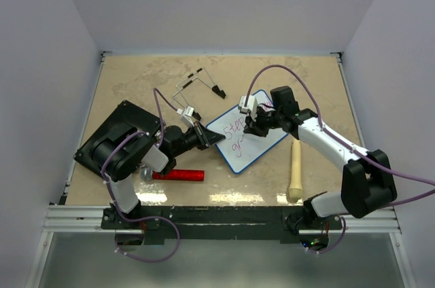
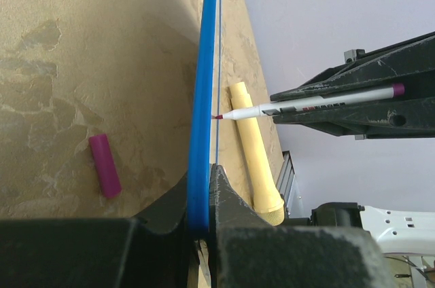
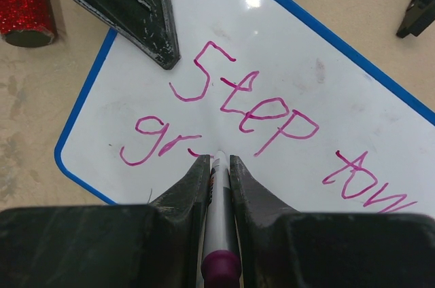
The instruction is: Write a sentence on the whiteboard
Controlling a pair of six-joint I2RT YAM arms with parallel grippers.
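Marbled tan table (image 1: 136, 84). Whiteboard (image 1: 255, 149), blue-rimmed, at table centre, its left corner clamped in the closed left gripper (image 1: 214, 137). Right gripper (image 3: 216, 160) closed on a white marker (image 3: 217, 213), tip touching the board. Sentence (image 3: 258, 115), purple-pink: "Step tow" above, "gr" below. Purple cap (image 2: 105, 165) loose on the table beside the board

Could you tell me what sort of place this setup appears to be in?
Probably a lab robot workcell: plain white walls box in a beige table, two arms are bolted to a rail, with props such as a whiteboard.
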